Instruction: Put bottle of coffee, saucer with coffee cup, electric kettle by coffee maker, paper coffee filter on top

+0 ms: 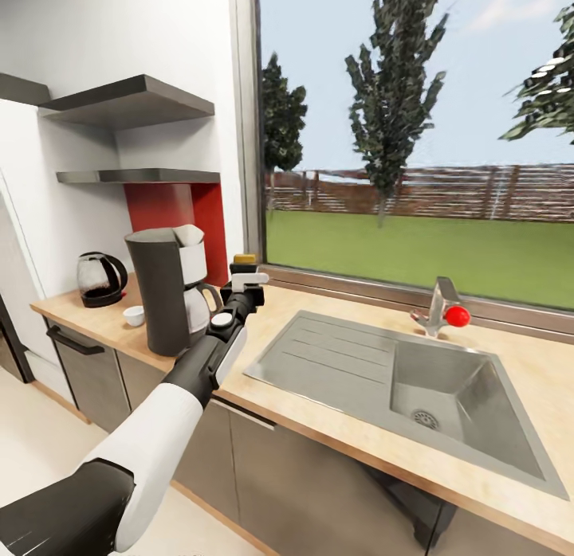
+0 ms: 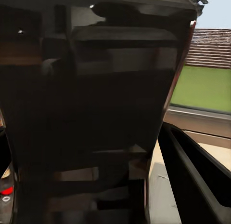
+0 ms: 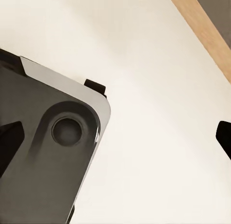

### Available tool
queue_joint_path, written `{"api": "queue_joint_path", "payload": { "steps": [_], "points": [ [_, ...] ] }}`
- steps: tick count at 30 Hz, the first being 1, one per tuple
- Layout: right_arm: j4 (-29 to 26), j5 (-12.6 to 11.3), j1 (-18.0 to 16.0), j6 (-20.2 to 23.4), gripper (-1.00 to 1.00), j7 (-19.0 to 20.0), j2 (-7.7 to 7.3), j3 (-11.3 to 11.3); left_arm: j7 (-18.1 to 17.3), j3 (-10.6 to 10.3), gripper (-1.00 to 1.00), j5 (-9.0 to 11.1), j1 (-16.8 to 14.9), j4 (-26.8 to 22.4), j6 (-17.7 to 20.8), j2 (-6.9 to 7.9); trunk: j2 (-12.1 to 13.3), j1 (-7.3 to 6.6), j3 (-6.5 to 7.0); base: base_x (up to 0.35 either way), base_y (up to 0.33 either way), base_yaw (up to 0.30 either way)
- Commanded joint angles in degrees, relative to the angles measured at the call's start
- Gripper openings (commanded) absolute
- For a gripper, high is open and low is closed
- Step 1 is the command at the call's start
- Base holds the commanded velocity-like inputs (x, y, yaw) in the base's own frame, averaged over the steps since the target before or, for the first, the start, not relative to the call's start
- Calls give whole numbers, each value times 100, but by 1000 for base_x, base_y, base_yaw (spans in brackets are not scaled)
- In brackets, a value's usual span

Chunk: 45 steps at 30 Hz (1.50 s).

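Steel sink [image 1: 446, 381], red-knobbed tap [image 1: 440, 307], two empty wall shelves [image 1: 131, 102].

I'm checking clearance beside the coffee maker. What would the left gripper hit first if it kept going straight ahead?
Probably the bottle of coffee: the left gripper is right at it, beside the coffee maker. Contact cannot be told.

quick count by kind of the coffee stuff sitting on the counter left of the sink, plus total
coffee maker: 1
kettle: 1
cup: 1
bottle with a yellow cap, mostly hidden behind the left gripper: 1
total: 4
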Motion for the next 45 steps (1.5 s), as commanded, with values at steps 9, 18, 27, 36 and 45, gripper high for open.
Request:
{"api": "queue_joint_path", "payload": {
  "steps": [9, 18, 27, 36, 45],
  "points": [
    [1, 59, -2, -15, 100, -1, 6, -18, 178, -2, -100, 52, -4, 18, 18, 0, -5, 0, -7, 0, 0, 16],
    [1, 59, -2, -15, 100, 0, 2, -18, 273, 3, -100, 52, -4, 19, 12, 0, -5, 0, -7, 25, 0, 0],
    [1, 59, -2, -15, 100, 3, 2, -18, 277, 4, -100, 52, -4, 19, 13, 0, -5, 0, -7, 75, 0, 0],
    [1, 59, -2, -15, 100, 3, 7, -18, 274, 4, -100, 52, -4, 19, 10, 0, -5, 0, -7, 33, 0, 0],
    [1, 59, -2, -15, 100, 2, 7, -18, 270, -3, -100, 52, -4, 77, 15, 0, -5, 0, -21, 2, 0, 0]
  ]
}}
